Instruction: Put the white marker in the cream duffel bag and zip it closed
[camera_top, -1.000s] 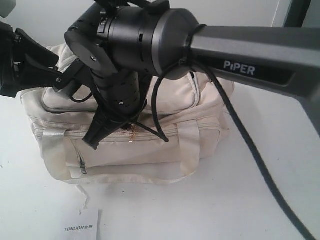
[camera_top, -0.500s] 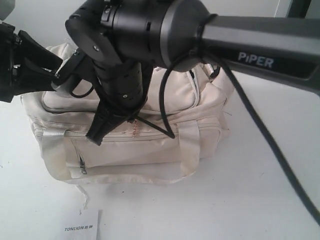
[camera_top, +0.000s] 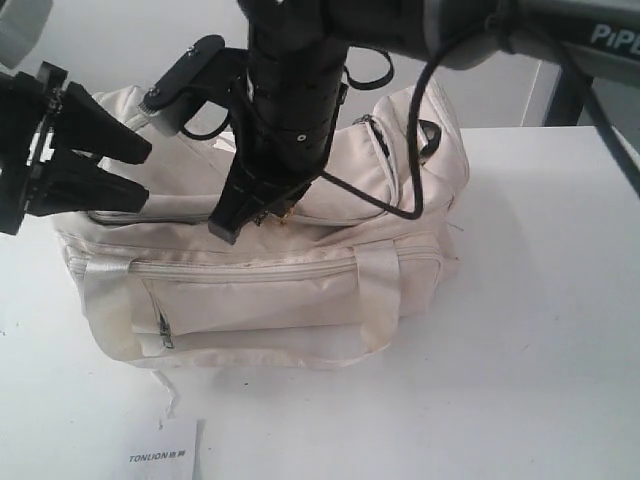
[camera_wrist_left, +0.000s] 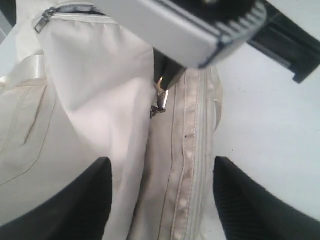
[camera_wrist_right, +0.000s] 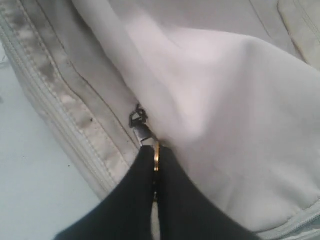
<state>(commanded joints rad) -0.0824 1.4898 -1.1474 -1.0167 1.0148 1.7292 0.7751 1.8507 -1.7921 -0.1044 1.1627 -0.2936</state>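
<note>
Cream fabric is bunching under the right fingers, which are pinching tight on the gold zipper pull of the cream duffel bag, presumably to drag the top flap shut. The left fingers are hovering spread wide and empty at the bag's ten o'clock, probably ready to steady it against the tug. The white marker is showing nowhere; I'm guessing it is lying inside. A TONLION card is sitting on the surface at seven o'clock.

Black arm, looping black cable
</note>
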